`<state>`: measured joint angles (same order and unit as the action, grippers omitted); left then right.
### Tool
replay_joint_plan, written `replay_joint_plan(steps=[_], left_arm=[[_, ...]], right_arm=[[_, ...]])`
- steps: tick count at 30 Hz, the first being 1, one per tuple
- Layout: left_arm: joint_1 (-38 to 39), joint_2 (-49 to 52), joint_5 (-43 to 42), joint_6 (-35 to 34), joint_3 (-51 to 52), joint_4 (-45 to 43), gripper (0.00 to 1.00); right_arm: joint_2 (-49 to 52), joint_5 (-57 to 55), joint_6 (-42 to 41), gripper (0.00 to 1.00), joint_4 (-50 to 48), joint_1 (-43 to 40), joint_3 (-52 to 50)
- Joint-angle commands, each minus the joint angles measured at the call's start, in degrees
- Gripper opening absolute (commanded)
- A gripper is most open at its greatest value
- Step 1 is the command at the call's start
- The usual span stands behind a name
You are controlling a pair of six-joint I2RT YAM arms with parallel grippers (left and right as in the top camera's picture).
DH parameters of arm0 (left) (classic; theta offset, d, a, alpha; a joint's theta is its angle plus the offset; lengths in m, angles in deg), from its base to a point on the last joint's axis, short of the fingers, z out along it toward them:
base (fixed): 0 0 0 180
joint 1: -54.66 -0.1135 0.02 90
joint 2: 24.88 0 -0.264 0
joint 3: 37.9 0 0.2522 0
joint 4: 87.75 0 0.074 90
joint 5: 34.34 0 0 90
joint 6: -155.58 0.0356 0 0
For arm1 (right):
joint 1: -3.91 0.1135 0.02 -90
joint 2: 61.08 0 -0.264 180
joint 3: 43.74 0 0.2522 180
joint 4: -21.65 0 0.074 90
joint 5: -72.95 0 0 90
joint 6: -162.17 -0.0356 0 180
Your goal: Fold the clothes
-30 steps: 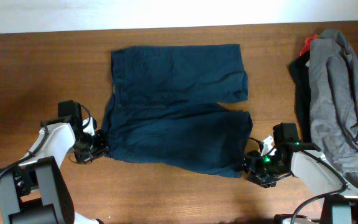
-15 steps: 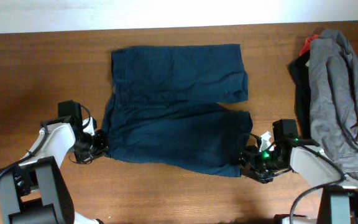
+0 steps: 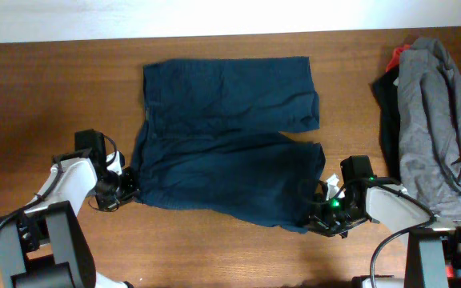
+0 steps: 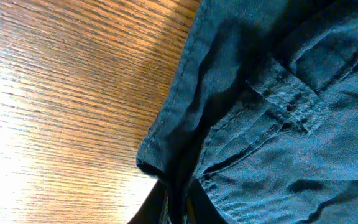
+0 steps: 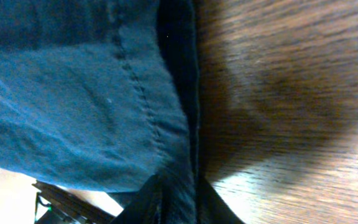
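Shorts first: the navy shorts (image 3: 230, 144) lie flat on the wooden table (image 3: 54, 96), long axis running left to right, waistband at the left end and the two wide legs reaching right, one leg along the far side and one along the near side. We note the left gripper (image 3: 128, 190) at the near waistband corner; in the left wrist view that corner narrows down into the dark fingers (image 4: 166, 208) at the bottom edge, and we read them as pinched on the cloth. The right gripper (image 3: 318, 218) sits at the near leg's outer hem corner; in the right wrist view the stitched hem gathers between the fingers (image 5: 145, 202), still closing on the fabric. So each arm is at one end of the near edge, and the rest of the garment lies away from both sets of fingers, toward the far side. We judge the coming move to be a carry of that near edge over onto the far leg, both ends kept level. The grey garment (image 3: 438, 136) and the red and black items (image 3: 394, 60) sit apart at the right. No brand, label or legible writing shows in any view.
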<state>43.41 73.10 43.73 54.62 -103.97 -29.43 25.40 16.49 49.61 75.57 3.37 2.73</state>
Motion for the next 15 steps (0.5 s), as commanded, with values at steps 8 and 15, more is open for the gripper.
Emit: replay_joint_plan(steps=[8,15], left_arm=[[-0.2,0.2,0.8,0.3,0.2,-0.3,0.09],[-0.2,0.2,0.8,0.3,0.2,-0.2,0.09]], right_arm=[[-2.2,-5.2,4.3,0.53,2.1,0.5,1.4],[-2.2,-0.3,4.7,0.56,9.7,0.5,1.6]])
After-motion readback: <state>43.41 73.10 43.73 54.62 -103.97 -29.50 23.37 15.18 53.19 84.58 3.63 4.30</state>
